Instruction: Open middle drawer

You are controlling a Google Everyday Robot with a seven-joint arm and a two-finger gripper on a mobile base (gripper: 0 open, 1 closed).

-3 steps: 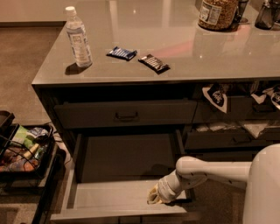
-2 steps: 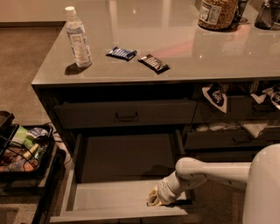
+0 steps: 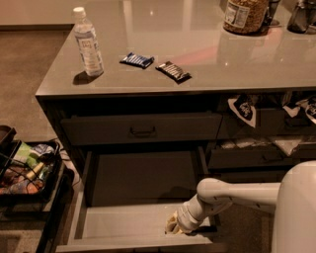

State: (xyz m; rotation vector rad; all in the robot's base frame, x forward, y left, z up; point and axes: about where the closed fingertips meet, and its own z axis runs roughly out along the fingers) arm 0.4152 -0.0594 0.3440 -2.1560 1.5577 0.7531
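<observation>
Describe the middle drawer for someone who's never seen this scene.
Under the left half of the grey counter, below the water bottle, are wide grey drawers. The middle drawer is beneath the shut top drawer. It is the one pulled far out, pale inside showing, with the gripper at its front edge.

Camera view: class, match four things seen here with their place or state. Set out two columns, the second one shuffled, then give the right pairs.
Column one:
1. water bottle
2. middle drawer
3. gripper
4. jar

Column two:
A. at the open drawer's front edge, right of centre
B. upright near the counter's left end
C. pulled out, pale inside showing
D. far back on the counter, towards the right

Pairs: 1-B; 2-C; 3-A; 4-D
</observation>
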